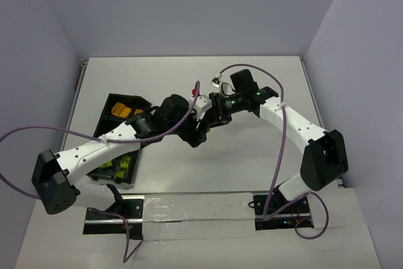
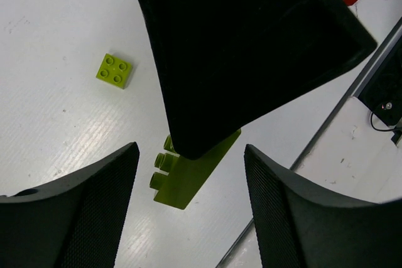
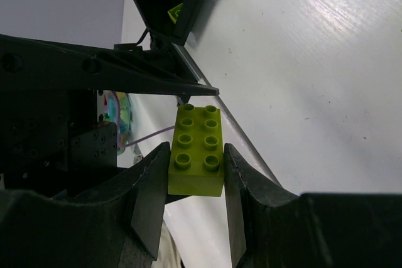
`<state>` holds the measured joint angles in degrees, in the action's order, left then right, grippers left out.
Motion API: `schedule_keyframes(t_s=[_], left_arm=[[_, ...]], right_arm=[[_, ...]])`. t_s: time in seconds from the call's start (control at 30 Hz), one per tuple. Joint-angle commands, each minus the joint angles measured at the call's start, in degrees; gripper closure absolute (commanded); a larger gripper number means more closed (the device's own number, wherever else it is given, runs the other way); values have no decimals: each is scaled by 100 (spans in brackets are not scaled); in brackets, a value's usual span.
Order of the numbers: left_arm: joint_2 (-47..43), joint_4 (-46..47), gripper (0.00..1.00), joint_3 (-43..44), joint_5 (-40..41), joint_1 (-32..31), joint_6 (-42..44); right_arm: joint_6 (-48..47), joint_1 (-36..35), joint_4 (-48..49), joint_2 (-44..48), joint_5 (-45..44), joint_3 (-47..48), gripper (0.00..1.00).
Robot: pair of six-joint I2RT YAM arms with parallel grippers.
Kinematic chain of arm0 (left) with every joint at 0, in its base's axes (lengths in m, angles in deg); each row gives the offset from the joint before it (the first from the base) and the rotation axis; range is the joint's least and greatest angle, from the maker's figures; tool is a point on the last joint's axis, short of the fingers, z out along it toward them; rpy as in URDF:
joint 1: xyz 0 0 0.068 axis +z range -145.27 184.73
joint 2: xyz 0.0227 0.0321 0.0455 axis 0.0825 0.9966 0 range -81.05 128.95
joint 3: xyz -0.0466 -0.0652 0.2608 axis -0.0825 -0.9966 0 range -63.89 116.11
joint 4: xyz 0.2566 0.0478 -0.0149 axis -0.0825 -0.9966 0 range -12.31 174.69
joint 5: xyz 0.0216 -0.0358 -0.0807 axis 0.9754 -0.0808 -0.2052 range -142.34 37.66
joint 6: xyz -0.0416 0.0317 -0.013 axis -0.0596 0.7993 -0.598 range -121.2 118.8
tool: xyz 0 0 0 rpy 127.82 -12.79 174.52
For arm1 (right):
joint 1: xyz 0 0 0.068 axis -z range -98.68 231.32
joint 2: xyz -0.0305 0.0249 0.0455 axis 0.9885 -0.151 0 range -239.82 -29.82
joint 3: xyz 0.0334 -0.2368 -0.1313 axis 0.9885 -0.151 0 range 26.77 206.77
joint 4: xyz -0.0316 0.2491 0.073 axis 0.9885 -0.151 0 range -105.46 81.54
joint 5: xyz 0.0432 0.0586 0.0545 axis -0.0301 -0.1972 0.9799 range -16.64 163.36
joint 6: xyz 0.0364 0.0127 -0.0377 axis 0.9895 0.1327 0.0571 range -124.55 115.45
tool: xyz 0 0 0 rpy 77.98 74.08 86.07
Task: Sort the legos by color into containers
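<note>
**Jaws meet mid-bench for a lime handover**

Bench [image 1: 252, 80] lies open ahead; the black tray [image 1: 111, 100] sits near its left edge. Right jaws clamp the long lime brick [image 3: 196, 139] between the left jaws, standing apart. Left should close squarely before right releases, then swing trayward, clear of the small lime brick [image 2: 114, 70].

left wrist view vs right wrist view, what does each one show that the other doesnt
Only the left wrist view shows a small green brick lying loose on the table, and the left gripper with its fingers open.

Only the right wrist view shows a corner of the black tray with green pieces inside.

Both views show the long lime-green brick. It is clamped by its sides in the right gripper.
</note>
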<state>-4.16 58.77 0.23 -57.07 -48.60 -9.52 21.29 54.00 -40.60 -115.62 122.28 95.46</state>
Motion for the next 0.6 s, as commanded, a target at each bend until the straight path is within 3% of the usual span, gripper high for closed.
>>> schedule_keyframes(t_s=[0.0,0.07,0.2,0.4,0.47,0.53,0.57], left_arm=[[11,174,31,257,15,-38,104],[11,174,34,253,29,-39,94],[-7,169,52,242,146,-51,71],[6,96,98,242,318,-54,32],[0,68,100,213,315,-62,14],[-50,51,100,150,296,-61,-26],[-59,51,100,136,289,-63,-38]], right_arm=[[-54,-54,-4,-66,228,303,100],[-38,-54,4,-74,232,303,100],[16,-57,65,-123,250,317,100],[201,-41,212,-165,228,325,96],[314,-27,293,-172,202,339,80],[455,-6,412,-143,153,353,53],[474,-2,428,-138,130,379,48]])
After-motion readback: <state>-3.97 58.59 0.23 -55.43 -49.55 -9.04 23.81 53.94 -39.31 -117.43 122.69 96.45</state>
